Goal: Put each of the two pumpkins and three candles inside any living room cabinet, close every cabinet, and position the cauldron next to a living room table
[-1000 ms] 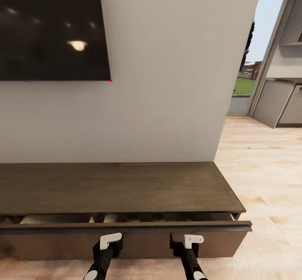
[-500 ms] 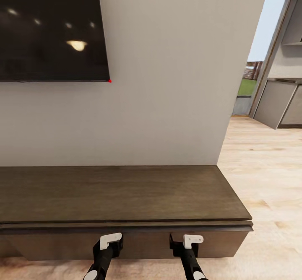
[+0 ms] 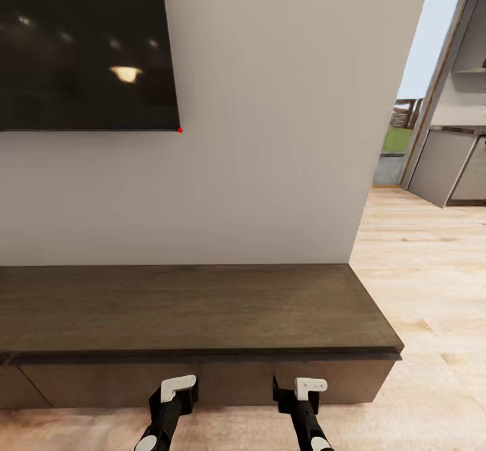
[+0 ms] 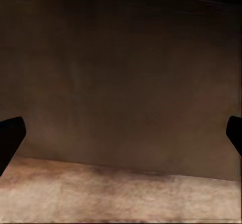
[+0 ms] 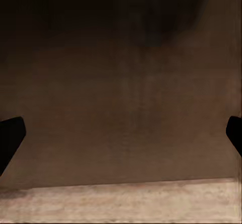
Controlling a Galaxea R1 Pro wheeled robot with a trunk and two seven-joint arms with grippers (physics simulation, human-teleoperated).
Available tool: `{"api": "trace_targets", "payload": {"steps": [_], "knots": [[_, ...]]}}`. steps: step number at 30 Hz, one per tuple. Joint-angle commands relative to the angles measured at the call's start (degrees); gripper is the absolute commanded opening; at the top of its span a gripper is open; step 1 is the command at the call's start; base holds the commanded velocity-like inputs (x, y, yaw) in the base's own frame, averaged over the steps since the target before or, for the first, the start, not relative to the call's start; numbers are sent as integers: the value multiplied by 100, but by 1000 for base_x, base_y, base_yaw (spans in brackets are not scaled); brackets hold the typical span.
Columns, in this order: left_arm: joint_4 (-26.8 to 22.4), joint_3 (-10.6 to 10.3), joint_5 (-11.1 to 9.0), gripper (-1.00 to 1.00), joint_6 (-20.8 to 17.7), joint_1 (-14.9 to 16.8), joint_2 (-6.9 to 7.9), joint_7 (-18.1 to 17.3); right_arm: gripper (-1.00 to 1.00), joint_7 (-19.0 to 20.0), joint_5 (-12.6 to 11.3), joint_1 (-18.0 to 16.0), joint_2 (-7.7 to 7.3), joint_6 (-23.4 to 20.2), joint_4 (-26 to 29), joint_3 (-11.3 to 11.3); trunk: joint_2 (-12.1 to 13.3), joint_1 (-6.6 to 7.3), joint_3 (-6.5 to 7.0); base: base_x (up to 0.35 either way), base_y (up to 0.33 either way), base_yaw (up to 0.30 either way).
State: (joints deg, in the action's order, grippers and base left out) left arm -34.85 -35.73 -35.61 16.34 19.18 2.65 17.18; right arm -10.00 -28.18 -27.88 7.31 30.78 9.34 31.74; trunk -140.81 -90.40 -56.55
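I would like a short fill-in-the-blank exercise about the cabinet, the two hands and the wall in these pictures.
1. The drawer front of the cabinet is ____.
2. The left hand and the right hand both point at the cabinet's ____.
3. The dark screen hangs on the ____ above the cabinet.
4. The floor looks like light ____.

Missing words: shut; front; wall; wood

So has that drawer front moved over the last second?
Yes. The drawer front went inward, under the cabinet top; the earlier gap showing its inside is gone, so it now looks shut.
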Motion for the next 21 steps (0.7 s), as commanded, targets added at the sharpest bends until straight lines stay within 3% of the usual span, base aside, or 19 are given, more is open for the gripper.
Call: {"api": "trace_targets", "payload": {"steps": [1,21], "knots": [[-5,-48,-45,100,27,6,8,45,100,-50,-12,-4,3,9,-3,46,-3,5,-5,-325,0,0],[-5,-39,-50,100,23,6,16,40,100,-56,-15,4,-16,-78,7,49,-3,5,-5,-333,0,0]]}}
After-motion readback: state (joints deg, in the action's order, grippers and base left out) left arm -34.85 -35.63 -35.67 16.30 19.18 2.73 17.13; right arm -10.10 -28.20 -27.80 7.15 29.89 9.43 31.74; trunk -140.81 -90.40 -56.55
